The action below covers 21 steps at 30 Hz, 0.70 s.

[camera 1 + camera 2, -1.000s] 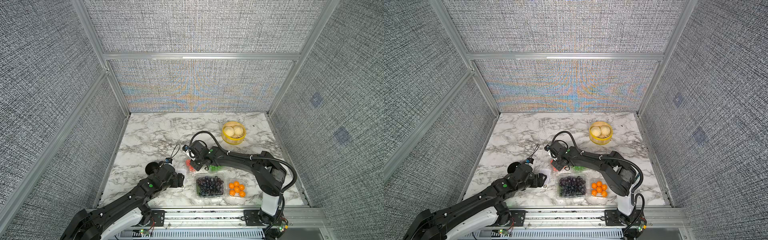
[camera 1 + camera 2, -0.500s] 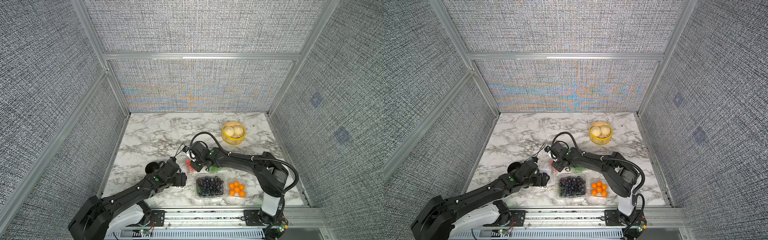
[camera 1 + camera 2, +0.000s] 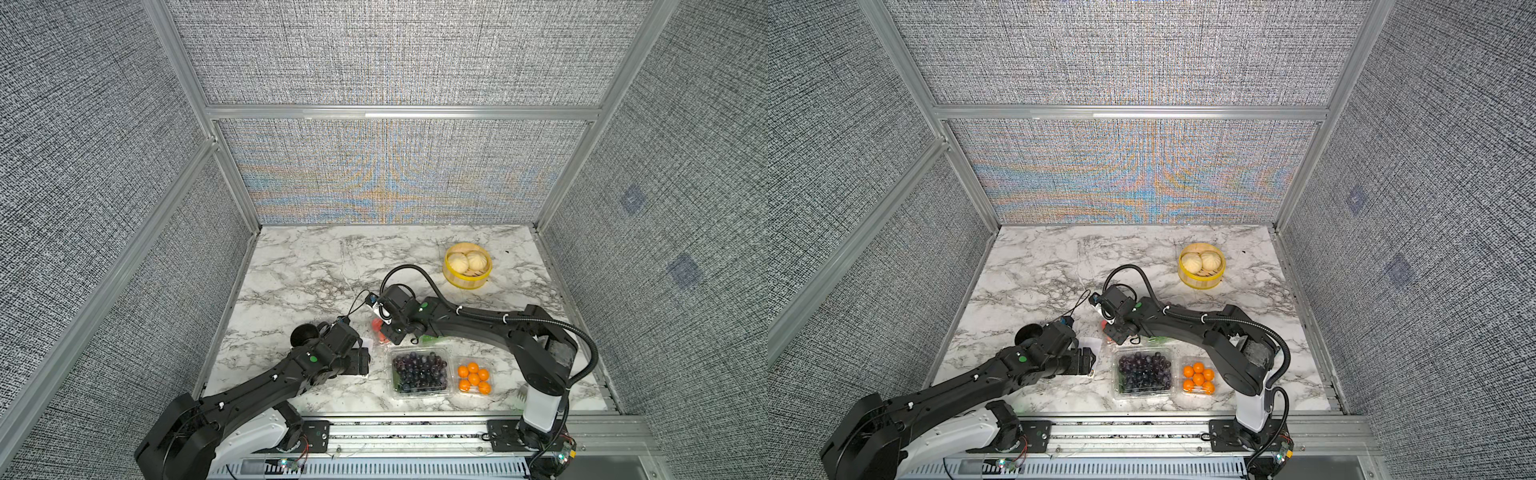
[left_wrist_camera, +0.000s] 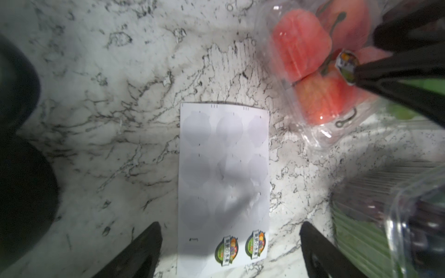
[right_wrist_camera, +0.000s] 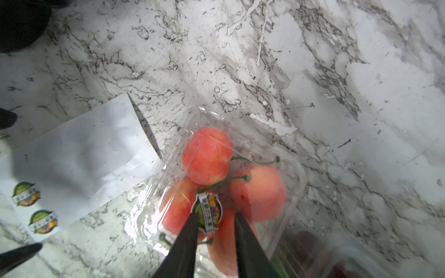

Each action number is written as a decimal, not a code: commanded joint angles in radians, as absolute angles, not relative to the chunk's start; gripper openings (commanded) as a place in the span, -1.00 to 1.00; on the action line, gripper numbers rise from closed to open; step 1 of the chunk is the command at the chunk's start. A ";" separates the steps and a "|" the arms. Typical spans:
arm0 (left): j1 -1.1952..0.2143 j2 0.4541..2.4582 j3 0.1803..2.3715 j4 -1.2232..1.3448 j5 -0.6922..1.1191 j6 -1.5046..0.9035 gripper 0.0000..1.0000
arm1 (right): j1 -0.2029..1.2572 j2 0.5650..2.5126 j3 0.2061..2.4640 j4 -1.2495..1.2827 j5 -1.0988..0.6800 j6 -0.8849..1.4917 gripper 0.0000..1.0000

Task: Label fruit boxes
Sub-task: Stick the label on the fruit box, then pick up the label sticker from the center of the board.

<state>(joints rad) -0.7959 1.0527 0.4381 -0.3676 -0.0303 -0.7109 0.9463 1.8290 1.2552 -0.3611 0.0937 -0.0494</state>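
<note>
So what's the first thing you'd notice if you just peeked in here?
The red fruit box near the middle, with the right gripper at a colourful sticker over its lid. Then the yellow steamer of pale buns at the back, and the small oranges at the front.

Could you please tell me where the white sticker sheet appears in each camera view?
In both top views: the sticker sheet peeks out from under the left arm.
Left wrist view: mid-picture, running between the left gripper's open fingers.
Right wrist view: lying beside the box of red fruit.
Shared landmark: that box of red fruit, next to the sheet everywhere.
</note>
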 commanded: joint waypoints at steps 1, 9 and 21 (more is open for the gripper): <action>-0.810 1.074 0.452 -0.390 -0.044 -0.726 0.82 | 0.943 1.758 1.227 -0.302 0.031 -0.021 -0.25; -0.855 1.168 0.515 -0.420 -0.098 -0.743 0.90 | 0.928 1.532 1.086 -0.205 0.054 0.072 0.98; -0.881 1.454 0.699 -0.673 -0.297 -0.820 0.91 | 0.888 1.338 0.910 -0.158 0.104 0.109 0.98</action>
<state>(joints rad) -0.8803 1.4227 0.6739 -0.5545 -0.2214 -0.7784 0.8940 1.3506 0.9165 -0.1837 0.0959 0.0868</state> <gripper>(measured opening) 0.955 0.989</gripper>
